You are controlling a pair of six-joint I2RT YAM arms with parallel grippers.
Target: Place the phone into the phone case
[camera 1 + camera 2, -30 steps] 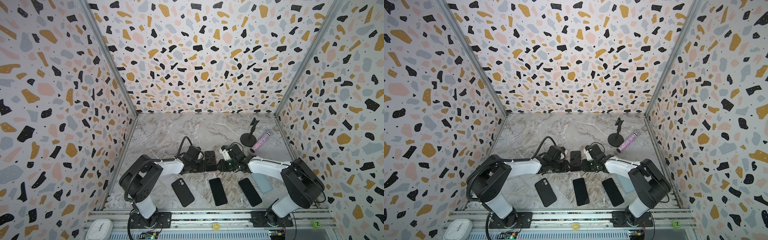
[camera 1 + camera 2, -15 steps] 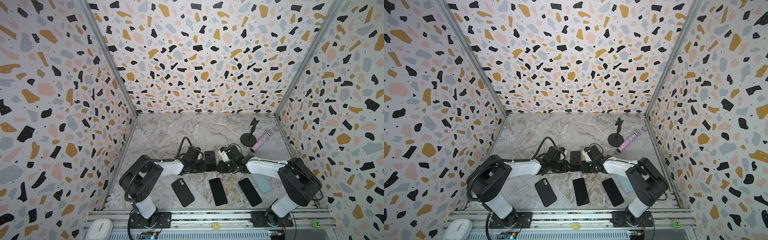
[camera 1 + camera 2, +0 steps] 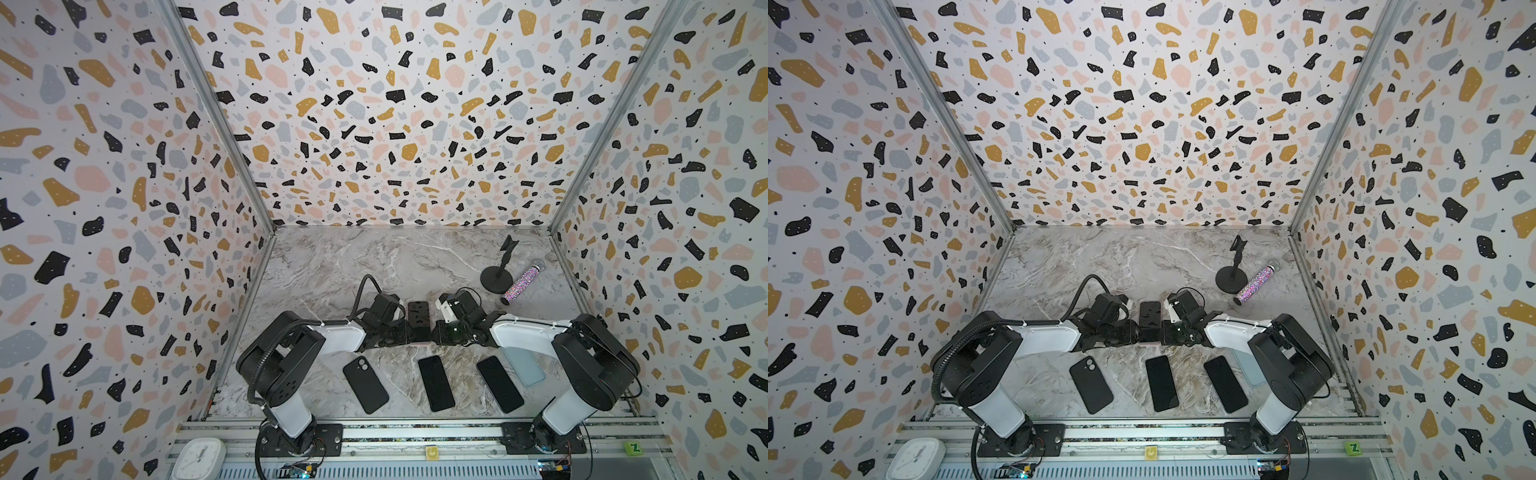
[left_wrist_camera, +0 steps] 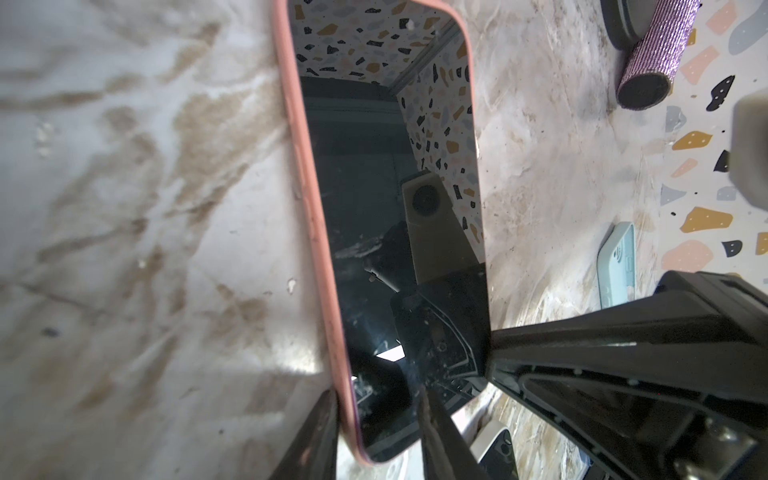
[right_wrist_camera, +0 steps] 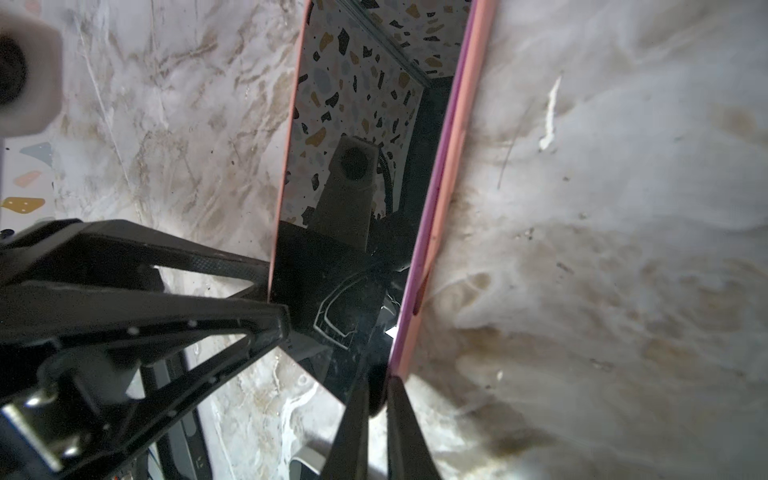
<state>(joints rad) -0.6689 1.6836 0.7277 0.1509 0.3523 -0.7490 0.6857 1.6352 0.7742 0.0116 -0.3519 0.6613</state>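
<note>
In both top views we get bright, even light, and the walls (image 3: 374, 104) stretch and lean outward toward the frame edges. Faint, soft shadows sit on the table (image 3: 374, 257) beneath the arms (image 3: 340, 336). In the wrist views the table blows out to white glare and blurs. The phone (image 4: 386, 187) mirrors the walls crisply, and the phone case (image 5: 444, 166) rim looks soft.
</note>
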